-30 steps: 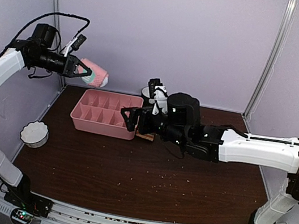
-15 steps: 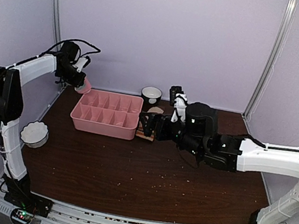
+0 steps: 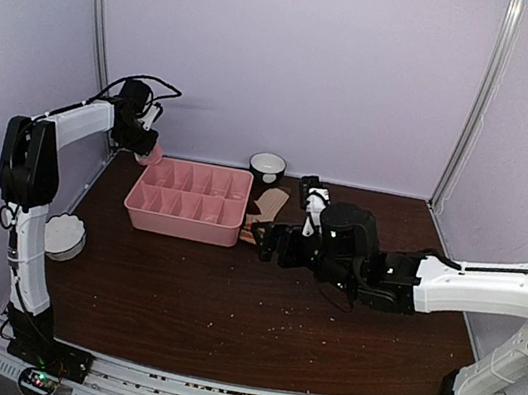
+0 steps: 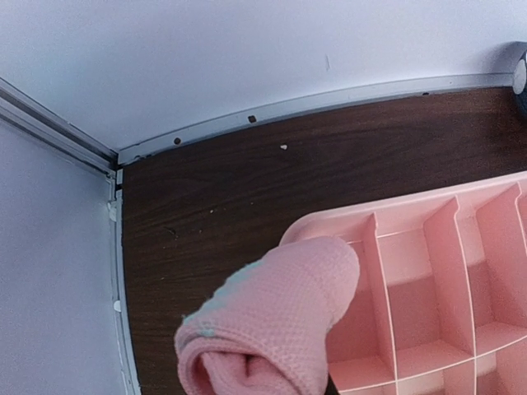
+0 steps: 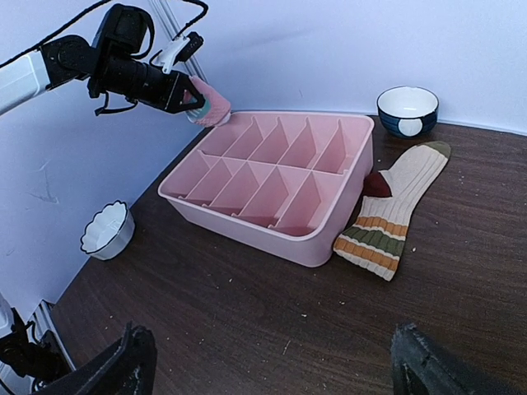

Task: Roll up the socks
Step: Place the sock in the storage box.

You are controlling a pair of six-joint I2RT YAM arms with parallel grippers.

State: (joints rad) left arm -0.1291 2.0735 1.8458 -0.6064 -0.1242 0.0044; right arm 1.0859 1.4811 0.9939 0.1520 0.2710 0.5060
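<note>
Pink sock, rolled, clamped in L pincer at tray's far-left corner. Best: center over corner cell, lower clear of dividers, then release. R pincer apart, above desk; tan sock flat, just beside tray.

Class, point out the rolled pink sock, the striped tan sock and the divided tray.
pink sock (image 4: 272, 329): left wrist view, middle of roll.
tan sock (image 5: 399, 202): right wrist view, ribbed middle.
tray (image 5: 255, 234): right wrist view, near outer wall.

pink sock | rolled (teal fleck); at pink tray corner
</note>
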